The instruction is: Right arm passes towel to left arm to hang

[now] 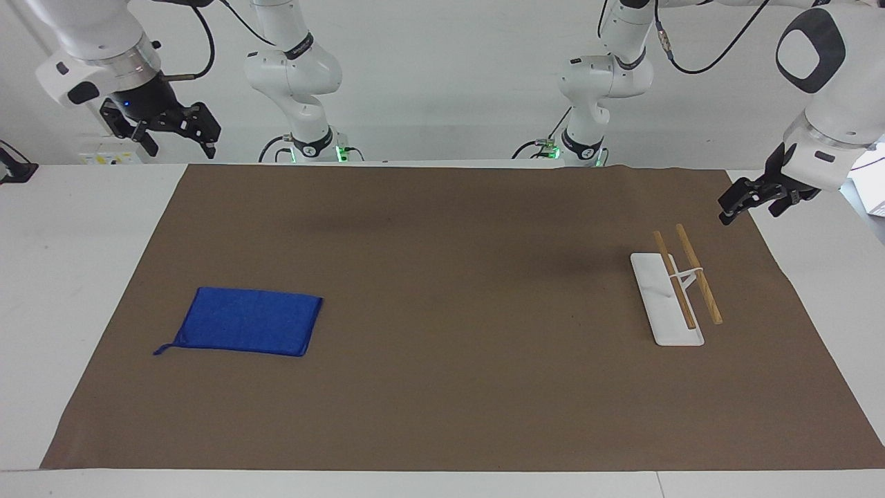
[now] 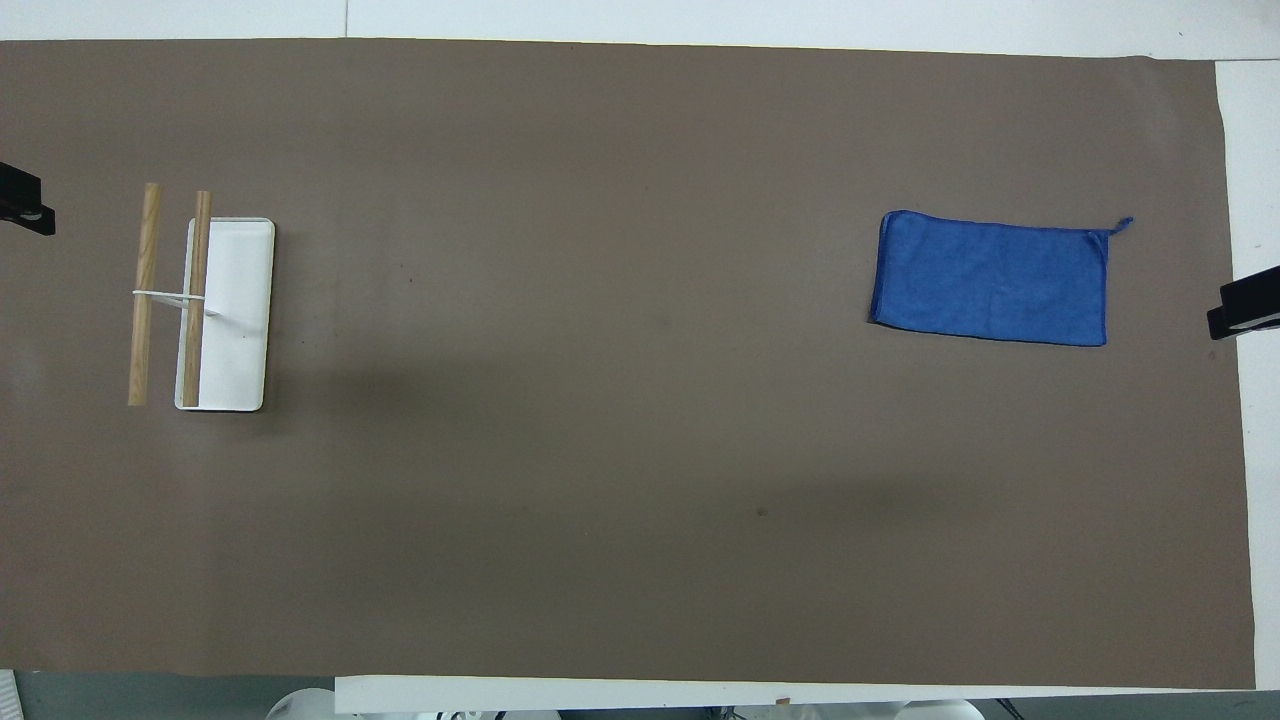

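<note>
A small royal-blue rectangular towel [image 1: 247, 321] lies flat on the brown mat [image 1: 442, 387] covering the white worktop [image 1: 76, 277], toward the right arm's end, well apart from the white rack with two wooden rods [image 1: 681, 287], its corner loop pointing away from the robots. The right arm's black tool [image 1: 176, 135] hangs empty, fingers apart, above the worktop's edge. The left arm's slim black tool [image 1: 750, 200], fingers also apart, waits near the rack.
</note>
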Robot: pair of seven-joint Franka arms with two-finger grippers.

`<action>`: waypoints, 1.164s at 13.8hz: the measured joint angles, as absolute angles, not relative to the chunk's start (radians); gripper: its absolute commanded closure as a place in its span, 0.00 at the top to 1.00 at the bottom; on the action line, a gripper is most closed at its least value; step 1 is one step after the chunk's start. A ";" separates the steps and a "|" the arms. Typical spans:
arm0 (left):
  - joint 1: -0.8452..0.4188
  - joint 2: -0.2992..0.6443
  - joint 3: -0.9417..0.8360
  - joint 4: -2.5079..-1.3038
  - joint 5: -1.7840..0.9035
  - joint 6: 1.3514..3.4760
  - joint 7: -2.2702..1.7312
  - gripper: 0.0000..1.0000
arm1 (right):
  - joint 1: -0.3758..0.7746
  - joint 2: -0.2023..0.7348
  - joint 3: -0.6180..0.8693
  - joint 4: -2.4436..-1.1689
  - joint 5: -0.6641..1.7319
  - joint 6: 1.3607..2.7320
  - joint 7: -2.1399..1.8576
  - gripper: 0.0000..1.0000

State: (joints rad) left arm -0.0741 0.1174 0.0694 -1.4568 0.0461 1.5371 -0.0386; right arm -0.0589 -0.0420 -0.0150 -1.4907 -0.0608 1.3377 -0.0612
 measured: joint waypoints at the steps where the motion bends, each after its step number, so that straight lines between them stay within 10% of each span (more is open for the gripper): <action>1: -0.074 0.117 0.069 -1.457 0.046 1.537 -0.039 1.00 | -0.059 -0.042 -0.015 -1.491 -0.060 1.338 -0.061 1.00; 10: -0.074 0.117 0.069 -1.457 0.046 1.537 -0.039 1.00 | -0.060 -0.043 -0.016 -1.508 -0.021 1.370 -0.062 1.00; 16: -0.074 0.117 0.069 -1.457 0.046 1.537 -0.039 1.00 | -0.052 -0.022 -0.013 -1.829 -0.018 1.791 -0.066 1.00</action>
